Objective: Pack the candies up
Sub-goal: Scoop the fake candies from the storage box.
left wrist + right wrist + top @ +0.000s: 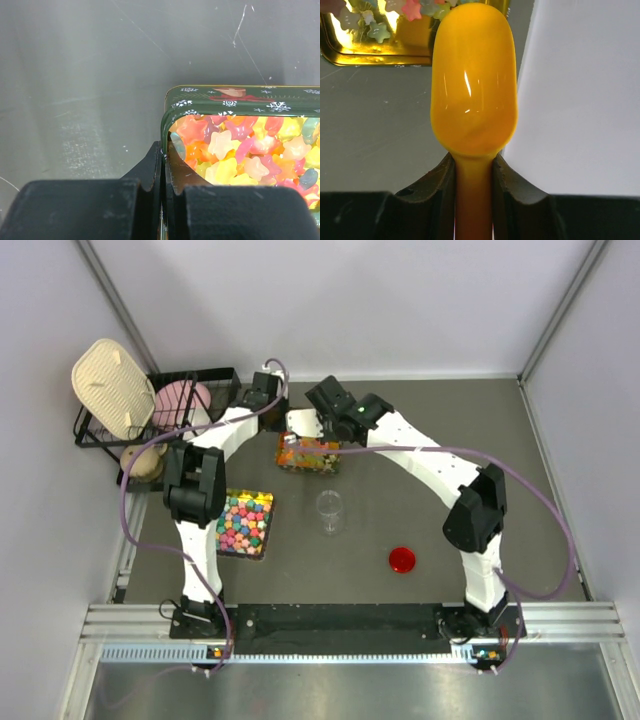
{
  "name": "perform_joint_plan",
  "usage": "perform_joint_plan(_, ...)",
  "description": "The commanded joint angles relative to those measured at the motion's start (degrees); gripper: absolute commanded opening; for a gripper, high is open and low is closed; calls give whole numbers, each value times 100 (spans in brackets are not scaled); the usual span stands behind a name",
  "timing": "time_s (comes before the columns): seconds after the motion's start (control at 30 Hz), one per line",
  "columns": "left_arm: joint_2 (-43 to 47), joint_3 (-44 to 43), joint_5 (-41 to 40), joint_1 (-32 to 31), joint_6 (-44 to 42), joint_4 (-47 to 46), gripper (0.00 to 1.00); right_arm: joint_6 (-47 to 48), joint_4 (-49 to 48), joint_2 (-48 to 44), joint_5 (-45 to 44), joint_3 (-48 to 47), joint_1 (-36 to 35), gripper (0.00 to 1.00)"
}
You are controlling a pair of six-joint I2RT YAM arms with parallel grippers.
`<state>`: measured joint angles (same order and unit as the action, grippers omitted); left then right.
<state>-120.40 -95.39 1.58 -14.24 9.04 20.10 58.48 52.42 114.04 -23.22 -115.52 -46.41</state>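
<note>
The candies are tiny star-shaped pieces in orange, yellow, pink and pale green, filling a green decorated tin. In the top view the tin sits mid-table at the back. My left gripper is shut on the tin's left wall, one finger inside and one outside; it shows in the top view at the tin's left end. My right gripper is shut on the handle of a yellow spoon. The spoon's bowl is empty and hovers near the tin's gold inner corner. The right gripper is just behind the tin.
The white back wall lies behind the tin and fills the right of the right wrist view. A tray of larger bold candies, a clear jar and a red lid stand nearer. A black wire rack stands back left.
</note>
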Motion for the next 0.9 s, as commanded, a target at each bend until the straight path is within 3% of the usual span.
perform_joint_plan(0.0, 465, -251, -70, 35, 239, -208, 0, 242, 101, 101, -367, -216, -149, 0)
perform_joint_plan(0.87, 377, -708, 61, -17, -16, 231, 0, 1148, 145, 1314, -684, -901, -412, 0)
